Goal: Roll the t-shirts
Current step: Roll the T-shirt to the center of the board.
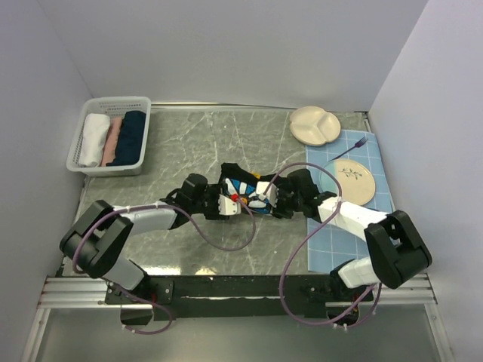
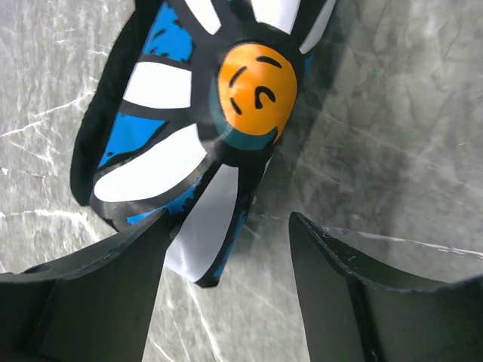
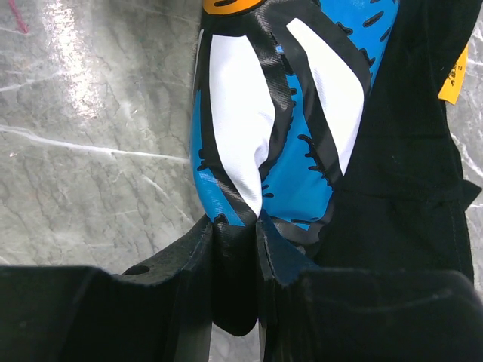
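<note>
**Right gripper pinching the black t-shirt, left gripper spread beside it**

In the right wrist view, the right gripper has its fingers pressed together on a fold of the black t-shirt. The cloth runs away from the tips toward 12 o'clock, blue-and-white print uppermost and a yellow tag at 2 o'clock. The left gripper stands spread apart. The shirt's printed edge touches the inner face of its left finger and the cloth extends to 11 o'clock, with an orange smiley face at 12 o'clock. Its other finger is over bare table. Seen from above, the shirt is bunched mid-table between both grippers. Farther off, at 10 o'clock, a white basket holds white, pink and navy rolled t-shirts.
</note>
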Robot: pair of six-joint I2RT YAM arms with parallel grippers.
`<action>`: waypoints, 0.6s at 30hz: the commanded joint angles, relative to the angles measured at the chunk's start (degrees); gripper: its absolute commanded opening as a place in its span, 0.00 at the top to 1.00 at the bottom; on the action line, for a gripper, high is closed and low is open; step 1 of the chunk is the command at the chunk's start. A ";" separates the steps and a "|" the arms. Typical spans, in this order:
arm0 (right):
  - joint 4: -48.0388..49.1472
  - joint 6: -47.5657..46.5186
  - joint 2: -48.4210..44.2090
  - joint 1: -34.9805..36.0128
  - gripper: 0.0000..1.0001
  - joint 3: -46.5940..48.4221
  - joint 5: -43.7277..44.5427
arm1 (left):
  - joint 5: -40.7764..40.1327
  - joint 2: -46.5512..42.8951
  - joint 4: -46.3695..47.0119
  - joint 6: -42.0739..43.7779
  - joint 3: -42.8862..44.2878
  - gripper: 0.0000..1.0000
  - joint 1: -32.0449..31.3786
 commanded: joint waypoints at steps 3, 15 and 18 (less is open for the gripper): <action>-3.86 2.70 1.88 -0.92 0.76 2.75 -1.26 | 0.65 6.04 4.84 2.88 2.65 0.38 -0.84; -16.66 7.44 7.14 -6.63 0.75 12.32 -9.16 | 17.33 10.79 -37.85 -6.10 28.57 0.93 3.38; -23.77 9.38 10.04 -9.00 0.75 17.06 -14.34 | 21.28 14.39 -52.88 -5.12 36.74 0.94 3.73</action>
